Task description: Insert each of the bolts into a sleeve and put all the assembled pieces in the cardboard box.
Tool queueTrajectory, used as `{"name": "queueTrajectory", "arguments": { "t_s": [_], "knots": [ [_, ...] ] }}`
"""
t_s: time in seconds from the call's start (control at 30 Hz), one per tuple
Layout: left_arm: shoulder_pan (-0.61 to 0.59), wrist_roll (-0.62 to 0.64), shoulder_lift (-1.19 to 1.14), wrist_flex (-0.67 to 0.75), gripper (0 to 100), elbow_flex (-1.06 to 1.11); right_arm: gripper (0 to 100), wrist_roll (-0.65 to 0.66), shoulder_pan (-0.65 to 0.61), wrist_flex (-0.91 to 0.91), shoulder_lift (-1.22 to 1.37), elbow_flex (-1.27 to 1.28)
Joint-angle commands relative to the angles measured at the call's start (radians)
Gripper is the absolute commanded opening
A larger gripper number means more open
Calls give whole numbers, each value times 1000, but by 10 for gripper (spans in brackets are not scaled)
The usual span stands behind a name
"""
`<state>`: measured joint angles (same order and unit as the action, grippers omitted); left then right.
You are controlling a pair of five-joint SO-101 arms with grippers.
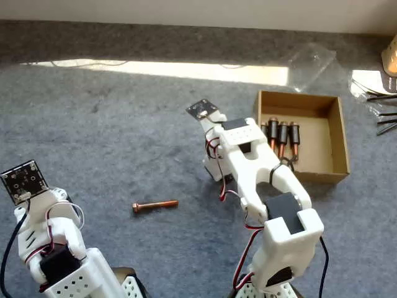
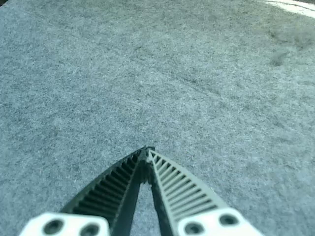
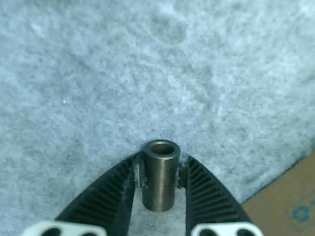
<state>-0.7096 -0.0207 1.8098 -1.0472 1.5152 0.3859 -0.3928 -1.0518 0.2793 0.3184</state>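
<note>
A copper-coloured bolt lies alone on the grey carpet, between the two arms. My right gripper is part open around a dark metal sleeve, standing upright on the carpet with its bore facing the camera. In the high view the right arm stretches toward the cardboard box, which holds four assembled pieces side by side. A corner of the box lies close beside the sleeve. My left gripper is shut with nothing in it, over bare carpet at the near left.
A clear plastic bag lies behind the box. Black rods and packaging sit at the right edge. The left arm stands at the near left corner. Open carpet stretches around the bolt.
</note>
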Motion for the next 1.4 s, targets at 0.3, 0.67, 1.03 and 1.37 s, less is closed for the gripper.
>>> {"name": "queueTrajectory", "arguments": {
  "t_s": [0.3,0.67,1.03,1.37],
  "knots": [
    [13,-2,8,23,7,-8,159,15,12,-8,13,8],
    [13,-2,8,25,7,-8,60,11,16,-13,16,15],
    [13,-2,8,25,7,-7,5,-29,74,-36,-82,-41],
    [13,-2,8,25,7,-7,4,-60,67,-174,-441,-41]
  ]
}}
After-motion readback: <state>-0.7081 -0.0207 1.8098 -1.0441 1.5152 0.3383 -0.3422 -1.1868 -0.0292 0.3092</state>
